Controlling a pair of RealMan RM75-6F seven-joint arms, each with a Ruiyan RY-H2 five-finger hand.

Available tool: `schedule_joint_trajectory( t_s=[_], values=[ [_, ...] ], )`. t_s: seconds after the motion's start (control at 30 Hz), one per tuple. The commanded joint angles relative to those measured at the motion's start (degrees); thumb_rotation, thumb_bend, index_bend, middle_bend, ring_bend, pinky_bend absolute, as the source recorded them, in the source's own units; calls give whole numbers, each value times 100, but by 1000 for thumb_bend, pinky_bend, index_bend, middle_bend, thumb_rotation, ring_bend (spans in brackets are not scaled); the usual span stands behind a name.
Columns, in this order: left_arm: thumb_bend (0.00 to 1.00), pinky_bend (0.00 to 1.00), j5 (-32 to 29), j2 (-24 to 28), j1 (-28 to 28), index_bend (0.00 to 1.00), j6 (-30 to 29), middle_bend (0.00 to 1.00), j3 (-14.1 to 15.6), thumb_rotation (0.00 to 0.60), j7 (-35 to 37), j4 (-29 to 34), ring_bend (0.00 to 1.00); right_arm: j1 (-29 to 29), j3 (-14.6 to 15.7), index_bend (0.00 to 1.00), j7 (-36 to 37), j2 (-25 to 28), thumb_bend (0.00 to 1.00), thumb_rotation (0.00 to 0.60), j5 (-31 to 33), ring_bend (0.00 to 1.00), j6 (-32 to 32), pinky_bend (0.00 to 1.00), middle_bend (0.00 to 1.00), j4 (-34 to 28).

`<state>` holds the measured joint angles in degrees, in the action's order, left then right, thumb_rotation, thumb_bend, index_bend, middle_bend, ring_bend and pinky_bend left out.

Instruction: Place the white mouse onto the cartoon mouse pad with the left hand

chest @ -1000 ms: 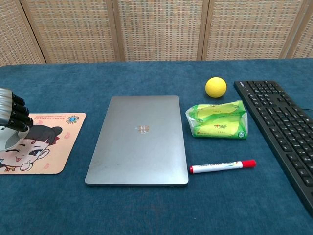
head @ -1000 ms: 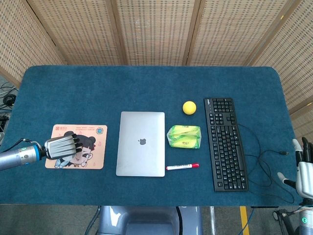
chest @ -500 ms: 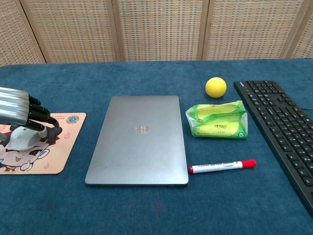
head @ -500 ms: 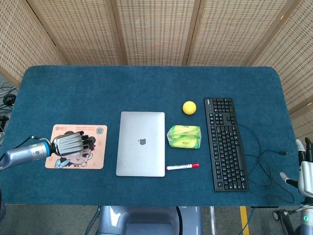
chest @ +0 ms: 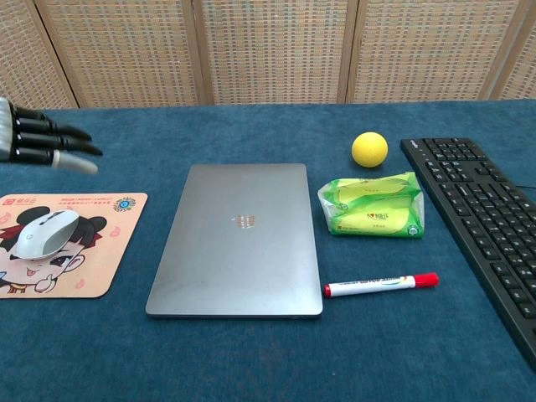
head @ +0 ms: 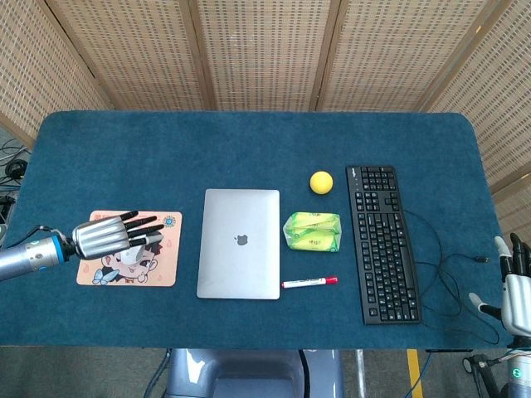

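Blue tabletop (chest: 251, 360), wicker screens behind. Mouse (chest: 43, 234) rests on the pad (chest: 92, 276), untouched. Left hand (head: 106, 236) hovers above it, fingers spread, holding nothing. Laptop (chest: 239, 239) lies just beside the pad. Right hand (head: 514, 286) at the table's edge, empty, fingers apart.

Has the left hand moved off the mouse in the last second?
Yes. The left hand has let go and risen, fingers spread, above the mouse, which lies alone on the pad.

Office-like desk: laptop (head: 241, 242), keyboard (head: 382, 240), woven screens (head: 265, 50) behind.
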<state>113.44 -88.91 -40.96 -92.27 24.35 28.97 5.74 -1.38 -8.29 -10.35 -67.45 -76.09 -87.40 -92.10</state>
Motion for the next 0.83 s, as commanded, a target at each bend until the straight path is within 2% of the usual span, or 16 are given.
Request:
schedule_joint_trajectory(
  t_s=[0.03,0.07,0.1,0.2,0.33,0.37,0.43,0.53,0.63,0.83],
  values=[
    [62,224,-763,210,277,0,-444,0,-739,600,485,305,0,15,32,0,38,30,0,600,-77,0,-35,0,0,-47],
    [58,213,-1284,285,509,0,-346,0,-1196,600,947,644,0,27,59,0,84,52,0,600,-153,0,-64,0,0,-93],
    [45,195,-1565,376,691,0,-186,0,-1409,600,1232,1003,0,42,87,0,121,76,0,600,-214,0,-85,0,0,-124],
    [5,110,-1984,902,1066,0,85,0,-1657,600,1234,2435,0,63,151,0,209,133,0,600,-378,0,-129,0,0,-196],
    [0,84,-2476,1727,1531,0,357,0,-1763,600,29,4874,0,86,216,0,275,185,0,600,-570,0,-203,0,0,-290],
    [0,80,-2772,2043,1738,0,590,0,-1723,600,-336,5914,0,93,251,0,296,202,0,600,-665,0,-230,0,0,-336],
    [0,46,-3180,2565,1914,0,939,0,-1643,600,-881,7355,0,103,303,0,313,225,0,600,-779,0,-253,0,0,-387],
    [0,0,-3679,2987,2136,0,1022,0,-1692,600,-1486,8650,0,111,368,0,318,247,0,600,-927,0,-279,0,0,-438],
    [0,0,-3841,3052,2409,0,819,0,-1744,600,-1725,9230,0,136,425,0,345,264,0,600,-1049,0,-327,0,0,-472],
    [0,0,-3470,3042,2722,0,507,0,-1769,600,-2068,9409,0,192,499,0,451,292,0,600,-1155,0,-376,0,0,-403]
  ],
)
